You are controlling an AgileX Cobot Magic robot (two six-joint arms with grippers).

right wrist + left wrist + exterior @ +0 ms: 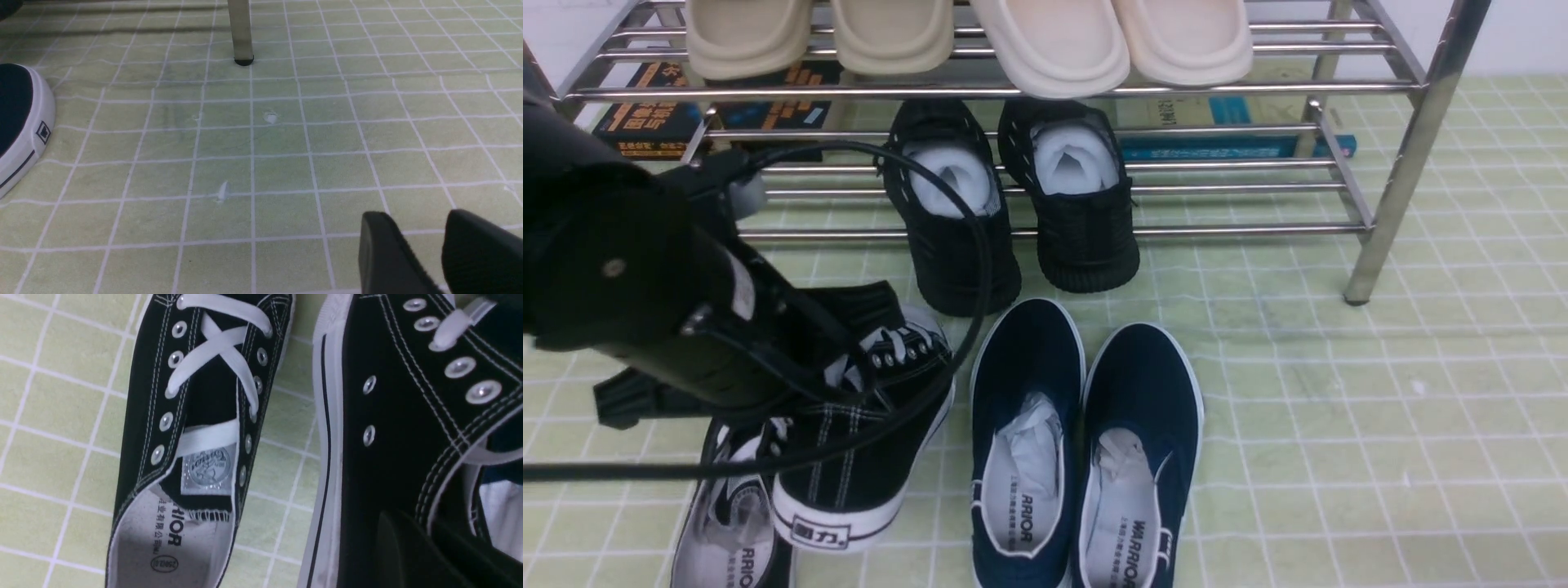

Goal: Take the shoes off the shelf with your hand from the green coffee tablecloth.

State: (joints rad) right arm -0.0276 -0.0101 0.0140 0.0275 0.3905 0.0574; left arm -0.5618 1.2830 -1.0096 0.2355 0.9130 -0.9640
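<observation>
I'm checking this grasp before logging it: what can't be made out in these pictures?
- Left gripper: in the front view the left arm hides it; the wrist view's edge cuts it off. Grip unclear.
- Nearer canvas shoe: front view, arm and bottom edge hide most.
- Shelf: front view, top edge crops it.

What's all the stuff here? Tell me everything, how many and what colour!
black canvas sneakers: two, black with white laces; one flat on the cloth, one tilted in the left hand
black knit sneakers: two, all black, on the lower bars, heels toward the camera
navy slip-ons: two, navy with white trim, side by side on the cloth
tan slippers: two, top bars
cream slippers: two, top bars
books: at least two, dark and blue, seen through the bars
shelf: one, shiny chrome, two tiers
tablecloth: one, pale green, white grid
left hand: black, closed on the tilted sneaker
right hand: black, open over bare cloth
</observation>
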